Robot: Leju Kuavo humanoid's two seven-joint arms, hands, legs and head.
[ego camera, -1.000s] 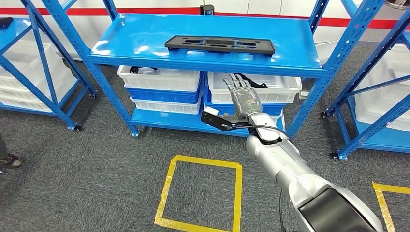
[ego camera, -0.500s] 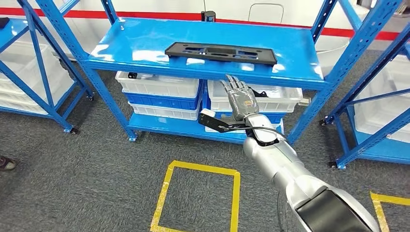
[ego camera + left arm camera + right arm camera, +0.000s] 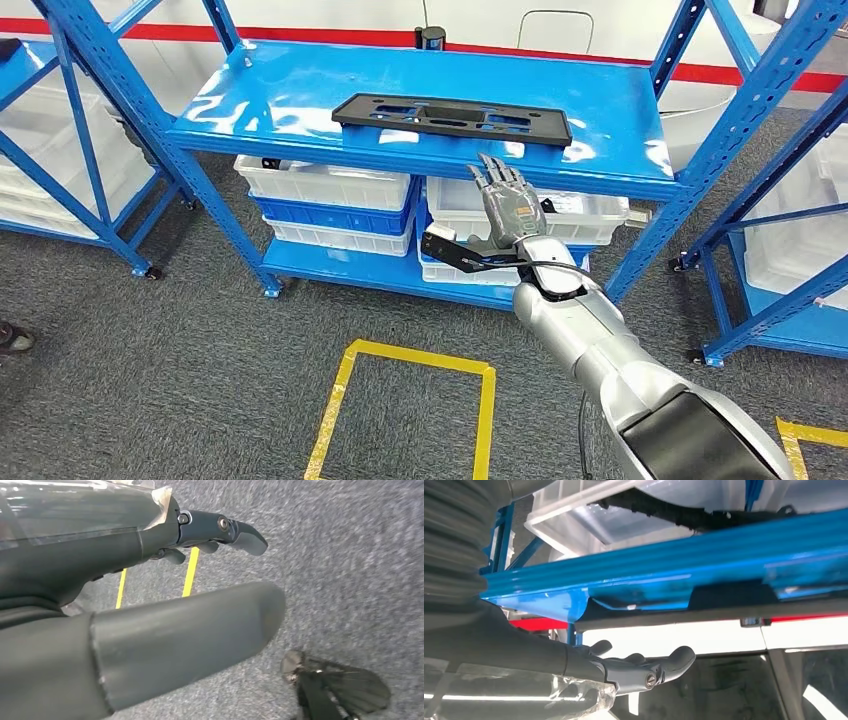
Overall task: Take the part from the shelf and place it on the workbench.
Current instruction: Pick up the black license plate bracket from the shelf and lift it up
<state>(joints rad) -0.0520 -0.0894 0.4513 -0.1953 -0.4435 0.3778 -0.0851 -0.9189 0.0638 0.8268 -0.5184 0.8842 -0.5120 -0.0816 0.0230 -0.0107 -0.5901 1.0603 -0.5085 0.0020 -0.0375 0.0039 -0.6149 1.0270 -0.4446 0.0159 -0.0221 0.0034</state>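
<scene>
A long flat black part [image 3: 452, 117] with several cut-outs lies on the top board of the blue shelf [image 3: 300, 100], toward its front edge. My right hand [image 3: 508, 205] is raised in front of that edge, just below and a little right of the part's middle, fingers stretched out and apart, holding nothing. In the right wrist view the fingers [image 3: 644, 667] point past the blue shelf edge [image 3: 704, 575], with the black part [image 3: 724, 602] seen edge-on on the board. My left hand [image 3: 150, 600] hangs over the grey carpet with nothing in it.
White and blue bins [image 3: 335, 195] fill the lower board under the part; one white bin [image 3: 555, 205] holds dark pieces. Blue uprights [image 3: 730, 130] flank the shelf, with more racks at left and right. A yellow taped square [image 3: 410, 410] marks the carpet.
The view has shifted a little. My right hand has hardly moved.
</scene>
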